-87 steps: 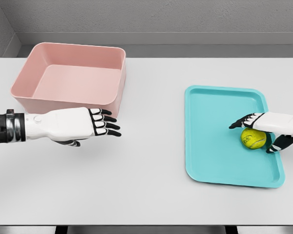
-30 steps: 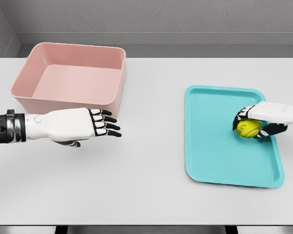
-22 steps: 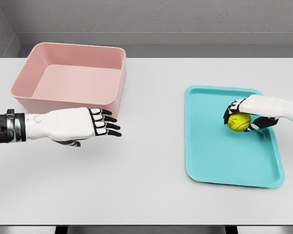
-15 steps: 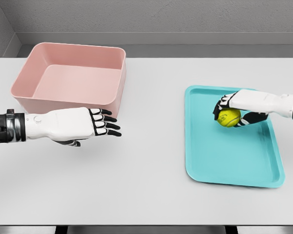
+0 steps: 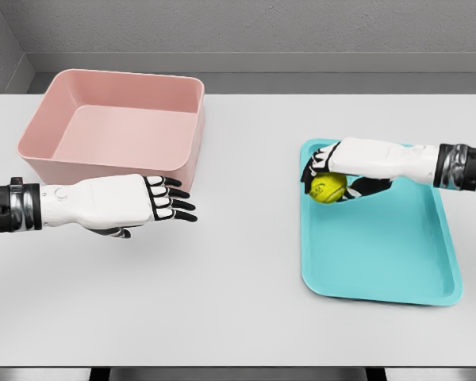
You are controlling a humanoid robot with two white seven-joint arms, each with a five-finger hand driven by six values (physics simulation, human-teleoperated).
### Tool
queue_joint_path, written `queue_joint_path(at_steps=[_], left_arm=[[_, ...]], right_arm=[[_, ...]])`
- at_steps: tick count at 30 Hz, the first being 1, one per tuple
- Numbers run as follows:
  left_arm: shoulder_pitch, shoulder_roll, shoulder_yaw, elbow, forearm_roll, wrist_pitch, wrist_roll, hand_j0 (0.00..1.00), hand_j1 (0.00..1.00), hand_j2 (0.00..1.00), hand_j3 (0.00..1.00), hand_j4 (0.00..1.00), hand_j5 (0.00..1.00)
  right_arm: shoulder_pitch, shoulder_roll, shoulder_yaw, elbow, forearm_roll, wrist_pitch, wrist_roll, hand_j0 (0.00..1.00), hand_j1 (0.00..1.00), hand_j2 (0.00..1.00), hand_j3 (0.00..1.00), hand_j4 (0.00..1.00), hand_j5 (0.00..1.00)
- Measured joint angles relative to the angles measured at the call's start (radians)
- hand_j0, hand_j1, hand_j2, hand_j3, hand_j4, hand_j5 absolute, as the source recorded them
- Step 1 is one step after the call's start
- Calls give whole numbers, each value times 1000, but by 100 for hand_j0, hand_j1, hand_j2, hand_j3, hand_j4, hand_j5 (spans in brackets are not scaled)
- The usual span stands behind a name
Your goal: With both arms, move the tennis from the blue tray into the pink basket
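Over the left edge of the blue tray (image 5: pixel 381 262), the right hand (image 5: pixel 333 171) is gripping the tennis ball (image 5: pixel 328 188), its dark fingers curling around the far and left sides while the ball's near face is showing. Whether the ball is clear of the tray or touching it cannot be told from this view.

The main risk lies in the wide stretch of bare counter (image 5: pixel 246 262) between this hand and the pink basket (image 5: pixel 115 127). The grip looks like a cage from above rather than a full wrap, so a quick sideways swing could let the ball roll out and bounce off the counter. A handover to the left hand (image 5: pixel 135 205) could also fail if the two palms are meeting at mismatched heights, or if the right one is releasing before the other is closing.

The right forearm is reaching in level from the right, wrist straight, knuckles upward. The left hand is hovering just near of the basket's near wall, palm turned inward, fingers extended rightward and relaxed, holding nothing.
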Motion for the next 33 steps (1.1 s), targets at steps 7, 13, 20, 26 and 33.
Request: queue_joint_path(at_steps=[7, 13, 20, 26, 33], left_arm=[[3, 23, 1, 0, -1, 0, 0, 100, 100, 100, 100, 100, 100], [3, 62, 2, 0, -1, 0, 0, 100, 100, 100, 100, 100, 100], [3, 72, 4, 1, -1, 0, 0, 100, 100, 100, 100, 100, 100], [17, 73, 1, 1, 0, 0, 0, 100, 100, 100, 100, 100, 100], [26, 76, 2, 0, 8, 0, 0, 100, 100, 100, 100, 100, 100]], right_arm=[[0, 79, 8, -10, 3, 0, 8, 54, 54, 54, 54, 54, 54], [0, 151, 24, -13, 8, -1, 41, 54, 54, 54, 54, 54, 54], [-29, 254, 62, -10, 19, -1, 100, 54, 54, 54, 54, 54, 54], [-61, 333, 137, 5, 22, -1, 120, 54, 54, 54, 54, 54, 54], [-78, 406, 178, 90, 30, 0, 127, 54, 54, 54, 54, 54, 54]])
